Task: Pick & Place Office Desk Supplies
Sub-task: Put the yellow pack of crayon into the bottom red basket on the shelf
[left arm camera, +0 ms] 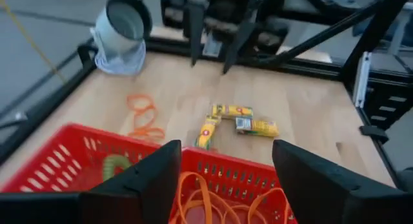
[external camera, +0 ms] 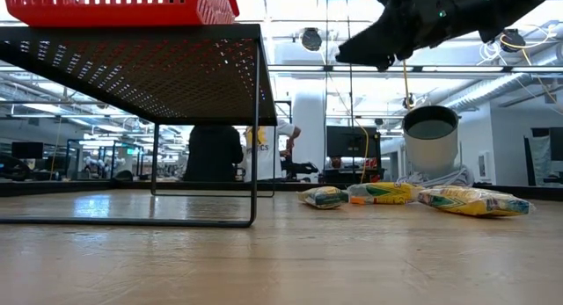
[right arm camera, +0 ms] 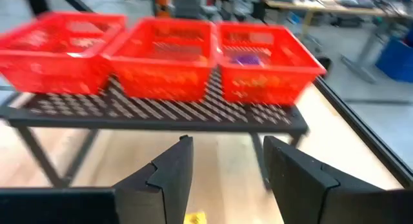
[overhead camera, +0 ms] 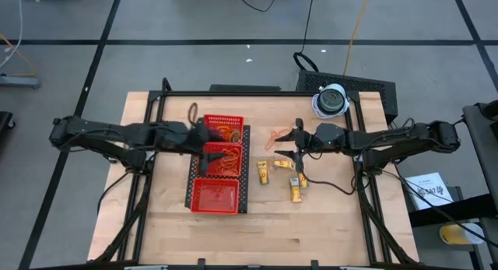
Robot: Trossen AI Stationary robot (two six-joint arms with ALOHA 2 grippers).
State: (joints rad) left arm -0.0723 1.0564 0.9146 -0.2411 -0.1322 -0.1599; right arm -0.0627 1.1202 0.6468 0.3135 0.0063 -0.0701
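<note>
My left gripper (overhead camera: pixel 207 138) (left arm camera: pixel 226 179) hangs open above the red mesh tray (overhead camera: pixel 218 198). Orange rubber bands (left arm camera: pixel 213 201) lie in the compartment below it, and a green ring (left arm camera: pixel 116 164) lies in the one beside. My right gripper (overhead camera: pixel 295 146) (right arm camera: pixel 226 162) hovers open, right of the tray and clear of the table. Under and near it lie loose orange rubber bands (overhead camera: pixel 276 138) (left arm camera: pixel 143 115) and short yellow sticks (overhead camera: pixel 264 173) (overhead camera: pixel 297 191) (left arm camera: pixel 242 119) (external camera: pixel 387 192), flat on the wood. Neither gripper has anything between its fingers.
The tray sits on a dark perforated stand (right arm camera: pixel 168 111) (external camera: pixel 176 68) raised on thin legs. A white-grey dome-like object (overhead camera: pixel 331 100) (external camera: pixel 431 134) stands at the far right corner. Bare wood (overhead camera: pixel 311 223) lies toward the near edge. People show in the room beyond the table.
</note>
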